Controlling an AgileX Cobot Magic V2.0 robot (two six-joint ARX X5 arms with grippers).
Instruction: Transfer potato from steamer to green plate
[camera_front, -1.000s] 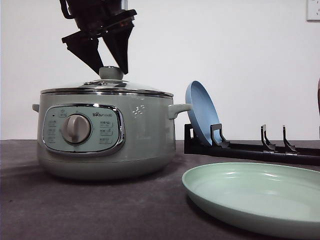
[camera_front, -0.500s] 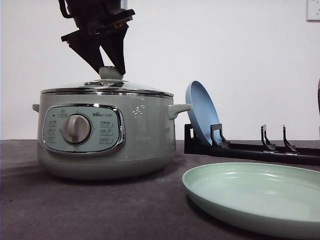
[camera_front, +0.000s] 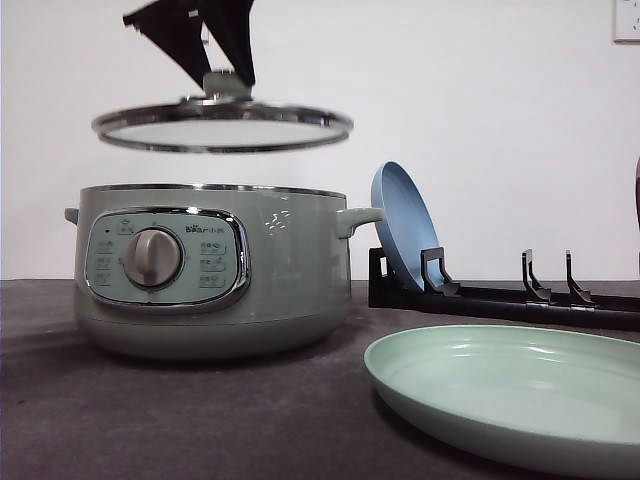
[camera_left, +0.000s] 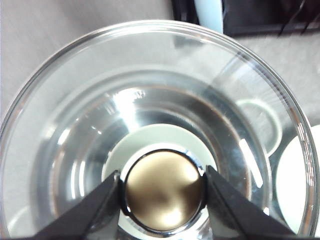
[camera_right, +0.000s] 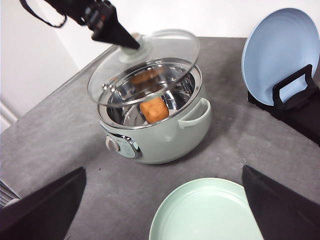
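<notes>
We see the steamer (camera_front: 210, 270) open beneath the glass lid (camera_front: 222, 125) our left gripper (camera_front: 218, 70) pinches by its knob, the green plate (camera_right: 205, 210) between our right gripper's spread fingers (camera_right: 285, 210), and the potato (camera_right: 154, 109) inside the pot, ahead of that freer right arm.

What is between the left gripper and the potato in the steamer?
The glass lid, held by its knob in the left gripper, hangs above the steamer. In the right wrist view, the potato sits below it.
</notes>
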